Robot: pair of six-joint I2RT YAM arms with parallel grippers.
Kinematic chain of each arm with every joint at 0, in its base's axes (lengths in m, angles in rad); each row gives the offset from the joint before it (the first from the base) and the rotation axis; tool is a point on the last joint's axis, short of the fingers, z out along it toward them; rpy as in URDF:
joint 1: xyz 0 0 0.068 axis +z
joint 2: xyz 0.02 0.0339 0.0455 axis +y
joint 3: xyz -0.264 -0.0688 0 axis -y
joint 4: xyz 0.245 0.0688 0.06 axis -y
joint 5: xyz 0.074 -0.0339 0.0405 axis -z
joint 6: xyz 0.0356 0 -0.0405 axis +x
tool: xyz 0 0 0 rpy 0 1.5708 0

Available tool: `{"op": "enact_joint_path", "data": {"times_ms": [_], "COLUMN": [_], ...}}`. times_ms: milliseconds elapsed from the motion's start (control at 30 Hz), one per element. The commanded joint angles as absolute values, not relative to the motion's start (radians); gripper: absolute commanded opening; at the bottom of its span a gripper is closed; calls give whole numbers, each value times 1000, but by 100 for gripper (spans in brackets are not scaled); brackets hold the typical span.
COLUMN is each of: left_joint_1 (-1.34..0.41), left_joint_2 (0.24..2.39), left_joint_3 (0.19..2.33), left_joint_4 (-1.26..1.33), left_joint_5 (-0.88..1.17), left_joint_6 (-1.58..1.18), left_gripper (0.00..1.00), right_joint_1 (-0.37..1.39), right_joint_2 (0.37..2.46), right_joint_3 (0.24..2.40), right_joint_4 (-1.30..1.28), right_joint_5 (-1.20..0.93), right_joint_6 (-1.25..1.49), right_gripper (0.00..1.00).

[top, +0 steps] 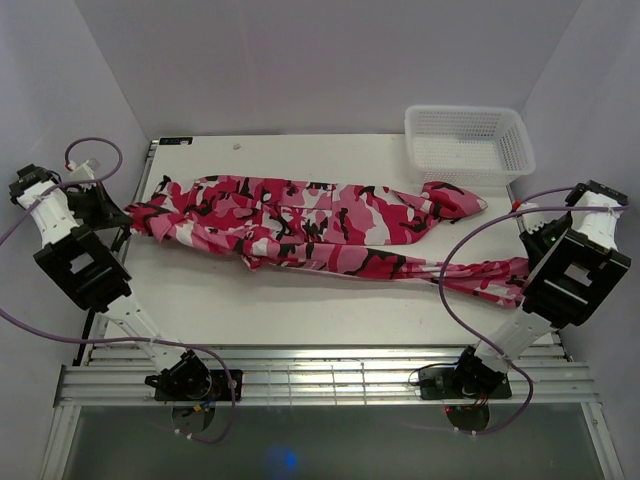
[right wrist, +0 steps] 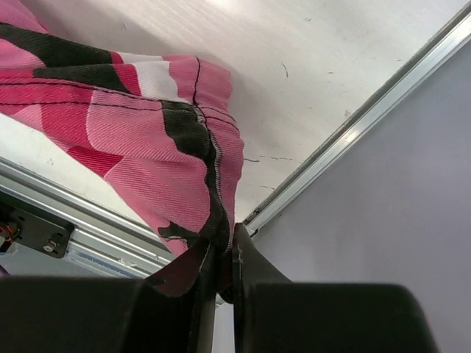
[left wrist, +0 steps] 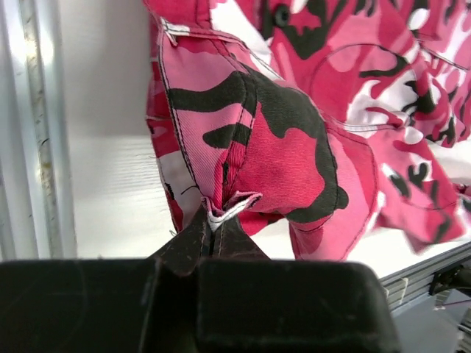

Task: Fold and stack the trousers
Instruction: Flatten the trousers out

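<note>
Across the white table (top: pixel 250 300) we are clamping the trousers (top: pixel 300 225) by thin edges in left gripper (left wrist: pixel 213 232) and right gripper (right wrist: pixel 221 250), likely risking slippage under tension.

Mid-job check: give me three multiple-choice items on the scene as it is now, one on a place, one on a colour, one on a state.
1. Where does the white mesh basket stand?
A. At the far right corner of the table
B. At the near left corner
C. Between the arm bases

2. Which colour is absent from the print of the trousers?
A. Black
B. Blue
C. White

3. How is the left gripper?
A. Open above the cloth
B. Shut on the trousers
C. Shut on the basket

Answers:
1. A, the top view shows it at the far right corner.
2. B, the print shows only pink, red, white and black.
3. B, the left wrist view shows its fingertips pinching a cloth edge.
</note>
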State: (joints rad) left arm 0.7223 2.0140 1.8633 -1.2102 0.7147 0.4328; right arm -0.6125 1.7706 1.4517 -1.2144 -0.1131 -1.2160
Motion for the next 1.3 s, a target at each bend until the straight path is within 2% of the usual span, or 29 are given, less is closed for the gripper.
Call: {"op": "enact_joint_path", "data": {"times_ms": [0,133,233,267,333,367,400,433,467,500,600,667,833,900,933,967,1000,1033,1067,1100,1133,1167,1267], "left_joint_1": [739,733,704,689,683,678,678,678,678,680,695,716,770,785,791,799,801,801,801,801,801,801,801], "left_joint_2": [2115,2184,2192,2186,2146,2131,2112,2080,2063,2047,1990,1955,1905,1885,1875,1861,1832,1816,1803,1792,1777,1769,1749], "left_joint_3": [2008,2114,2079,2054,1975,1950,1928,1908,1872,1855,1784,1761,1710,1680,1663,1646,1628,1594,1583,1575,1578,1582,1618], "left_joint_4": [-1270,-1322,-1356,-1353,-1347,-1341,-1333,-1330,-1327,-1322,-1310,-1310,-1304,-1281,-1257,-1238,-1189,-1162,-1145,-1132,-1134,-1134,-1172], "left_joint_5": [580,534,546,552,595,607,615,618,609,588,549,534,445,395,353,335,318,299,284,287,293,308,359], "left_joint_6": [396,383,429,437,478,488,500,530,543,555,589,613,667,701,706,728,735,736,741,759,764,770,801], "left_gripper": [0,0,1,10,22,26,30,31,29,18,4,0,0,2,11,26,33,40,49,54,60,66,68], "right_joint_1": [-617,-614,-588,-566,-545,-525,-517,-512,-509,-509,-525,-540,-575,-592,-595,-601,-604,-607,-612,-612,-615,-624,-649], "right_joint_2": [1815,1853,1865,1862,1836,1824,1813,1795,1789,1783,1755,1735,1668,1626,1608,1591,1548,1527,1505,1488,1453,1434,1401], "right_joint_3": [1462,1454,1431,1410,1332,1307,1287,1263,1258,1256,1270,1290,1270,1223,1204,1159,1140,1123,1109,1086,1075,1069,1091], "right_joint_4": [-1194,-1151,-1163,-1151,-1123,-1109,-1095,-1089,-1086,-1085,-1085,-1094,-1057,-1028,-1007,-955,-928,-901,-876,-841,-821,-801,-791], "right_joint_5": [89,98,86,86,86,84,83,84,84,84,89,89,121,132,132,132,112,92,77,55,40,22,-52], "right_joint_6": [-1476,-1462,-1430,-1421,-1401,-1397,-1397,-1399,-1404,-1411,-1445,-1474,-1568,-1627,-1646,-1666,-1704,-1713,-1721,-1733,-1750,-1758,-1782], "right_gripper": [8,8,8,8,11,15,16,16,12,8,8,8,8,16,27,42,49,60,87,95,90,90,91]}}
